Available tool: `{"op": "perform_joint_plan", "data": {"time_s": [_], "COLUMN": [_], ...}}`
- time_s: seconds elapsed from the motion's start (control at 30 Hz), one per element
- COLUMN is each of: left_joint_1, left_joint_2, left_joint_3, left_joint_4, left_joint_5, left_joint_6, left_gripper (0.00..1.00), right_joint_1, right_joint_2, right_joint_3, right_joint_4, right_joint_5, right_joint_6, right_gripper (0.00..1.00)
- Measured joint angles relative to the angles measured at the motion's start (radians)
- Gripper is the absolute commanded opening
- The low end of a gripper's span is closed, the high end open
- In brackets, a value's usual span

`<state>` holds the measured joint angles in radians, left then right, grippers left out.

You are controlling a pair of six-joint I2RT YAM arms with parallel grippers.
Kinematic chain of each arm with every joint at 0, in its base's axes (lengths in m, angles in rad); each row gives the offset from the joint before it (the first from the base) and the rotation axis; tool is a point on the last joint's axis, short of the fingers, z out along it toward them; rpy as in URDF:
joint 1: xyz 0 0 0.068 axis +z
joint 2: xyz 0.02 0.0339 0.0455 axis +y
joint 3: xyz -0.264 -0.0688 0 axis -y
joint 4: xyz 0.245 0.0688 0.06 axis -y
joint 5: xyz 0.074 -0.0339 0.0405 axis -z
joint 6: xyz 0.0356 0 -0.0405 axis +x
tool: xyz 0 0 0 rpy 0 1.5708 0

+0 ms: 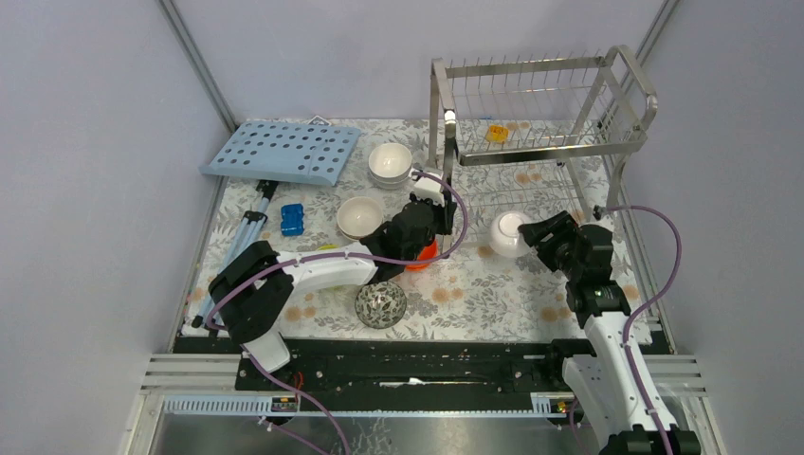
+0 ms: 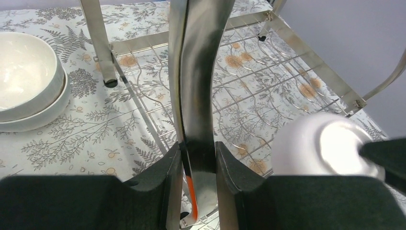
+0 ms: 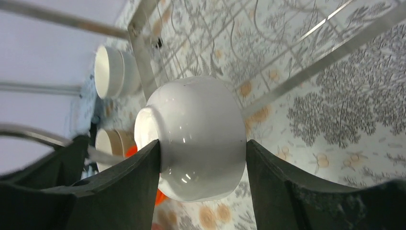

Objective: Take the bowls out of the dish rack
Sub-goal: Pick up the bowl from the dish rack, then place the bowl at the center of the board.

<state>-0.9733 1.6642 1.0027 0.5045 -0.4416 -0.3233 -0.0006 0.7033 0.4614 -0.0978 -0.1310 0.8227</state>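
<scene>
A glossy white bowl (image 1: 509,233) hangs upside down just before the lower tier of the steel-wire dish rack (image 1: 550,152), with the right hand (image 3: 202,158) pressed against both its round flanks. Beside it, the left hand (image 2: 197,160) is at a steel leg of the rack, above an orange-red bowl (image 1: 426,253). On the floral table (image 1: 474,284) rest stacked white bowls (image 1: 390,163), a cream bowl (image 1: 360,216) and a speckled bowl (image 1: 380,305).

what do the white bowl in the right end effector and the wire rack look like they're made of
White bowl: probably glazed ceramic, though glossy melamine can't be ruled out. The surface is smooth and shiny with sharp highlights, and it has a thick foot ring.
Dish rack: polished steel by the look. Its thin bright wires and flat frame bars mirror the surroundings.
</scene>
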Motion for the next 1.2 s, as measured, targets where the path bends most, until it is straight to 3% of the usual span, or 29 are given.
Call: {"op": "perform_joint_plan", "data": {"time_s": [0.27, 0.37, 0.57, 0.8, 0.93, 1.07, 1.2], "left_joint_1": [0.035, 0.04, 0.039, 0.039, 0.039, 0.039, 0.039], "left_joint_2": [-0.002, -0.032, -0.135, -0.311, -0.404, -0.497, -0.597], "left_joint_3": [0.102, 0.102, 0.085, 0.049, 0.02, -0.021, -0.081], "left_joint_4": [-0.066, -0.088, -0.186, -0.444, -0.609, -0.737, -0.802], "left_joint_5": [0.001, 0.003, 0.019, 0.051, 0.051, 0.047, 0.046], "left_joint_6": [0.028, 0.014, -0.042, -0.191, -0.266, -0.332, -0.385], "left_gripper": [0.87, 0.99, 0.99, 0.99, 0.99, 0.99, 0.99], "right_joint_1": [0.083, 0.107, 0.152, 0.227, 0.282, 0.336, 0.386], "right_joint_2": [-0.113, -0.122, -0.12, -0.08, -0.052, -0.012, 0.026], "right_joint_3": [0.08, 0.144, 0.233, 0.32, 0.361, 0.416, 0.481], "right_joint_4": [-0.235, -0.283, -0.363, -0.466, -0.517, -0.556, -0.578], "right_joint_5": [-0.009, -0.009, -0.011, -0.01, 0.018, 0.054, 0.089], "right_joint_6": [-0.135, -0.187, -0.279, -0.393, -0.455, -0.508, -0.556], "right_gripper": [0.28, 0.28, 0.27, 0.22, 0.15, 0.01, 0.0]}}
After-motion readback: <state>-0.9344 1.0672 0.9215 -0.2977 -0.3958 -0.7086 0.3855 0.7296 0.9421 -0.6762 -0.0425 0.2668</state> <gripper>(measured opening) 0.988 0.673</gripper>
